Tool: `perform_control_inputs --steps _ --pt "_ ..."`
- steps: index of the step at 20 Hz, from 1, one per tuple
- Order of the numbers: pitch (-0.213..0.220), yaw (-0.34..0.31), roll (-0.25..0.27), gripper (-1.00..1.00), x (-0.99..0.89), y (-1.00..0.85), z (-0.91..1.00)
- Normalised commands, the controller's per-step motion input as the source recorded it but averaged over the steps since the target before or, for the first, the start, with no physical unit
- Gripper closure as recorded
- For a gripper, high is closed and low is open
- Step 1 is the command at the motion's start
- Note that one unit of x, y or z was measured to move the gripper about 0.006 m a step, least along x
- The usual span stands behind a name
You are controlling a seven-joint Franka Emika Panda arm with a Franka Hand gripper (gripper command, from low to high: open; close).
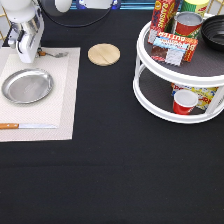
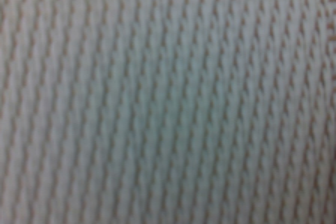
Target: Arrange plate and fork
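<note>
So, at the exterior view's left the gripper sits low over the placemat near its top edge, w/ the fork right at it, tines toward the right; can't tell how the fingers stand. The plate rests on the mat below the gripper, knife lower down. Wooden disc mid-table, tiered rack far right. Wrist view: only mat weave.

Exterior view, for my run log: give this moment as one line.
gripper: low over placemat, fork right at it, fingers can't be made out | plate: on placemat | knife: at placemat's bottom edge
</note>
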Motion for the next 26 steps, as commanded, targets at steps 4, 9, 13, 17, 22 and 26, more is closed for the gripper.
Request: perform_control_inputs --steps 4,9,13,17,22,26 --pt "0.132 0.032 0.013 1.0 0.31 -0.44 0.26" --pt "0.146 0.112 0.038 1.0 0.39 -0.26 0.29" --pt "0.129 0.145 0.035 1.0 0.51 -0.02 0.32" --pt "0.114 0.136 0.082 1.0 0.48 -0.17 0.22" --pt "0.111 0.064 0.107 1.0 0.48 -0.49 0.1" --pt "0.093 0.023 0.087 1.0 0.4 -0.53 0.02"
